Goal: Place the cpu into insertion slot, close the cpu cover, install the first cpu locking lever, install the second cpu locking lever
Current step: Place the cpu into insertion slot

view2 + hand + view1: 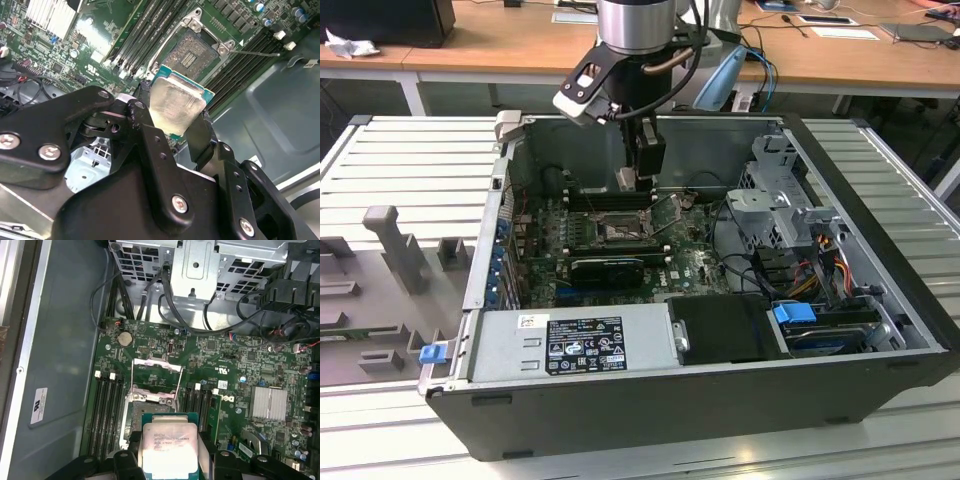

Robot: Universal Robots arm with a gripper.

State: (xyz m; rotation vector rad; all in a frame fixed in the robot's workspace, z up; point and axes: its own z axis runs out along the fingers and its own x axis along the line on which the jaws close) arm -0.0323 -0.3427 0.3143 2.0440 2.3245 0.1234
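Note:
In both wrist views my gripper [172, 114] [169, 452] is shut on the cpu [177, 102] [169, 445], a flat square chip with a silvery top and green edge, clamped between two black fingers [200, 135]. The chip hangs tilted above the motherboard, apart from the insertion slot [192, 52] [134, 415], whose dark contact field lies bare. The cpu cover [156, 374] stands swung up at the slot's far edge, and a thin locking lever [255, 52] sticks out beside it. The exterior view has the gripper [638, 172] inside the case, just above the slot [620, 232].
The open computer case [880, 300] lies on a ribbed metal table. Long black memory slots [105, 410] flank the socket. A silver heatsink [270, 402], a drive cage [785, 200] with cables, a black card [608, 268] and a grey power supply [570, 345] surround it.

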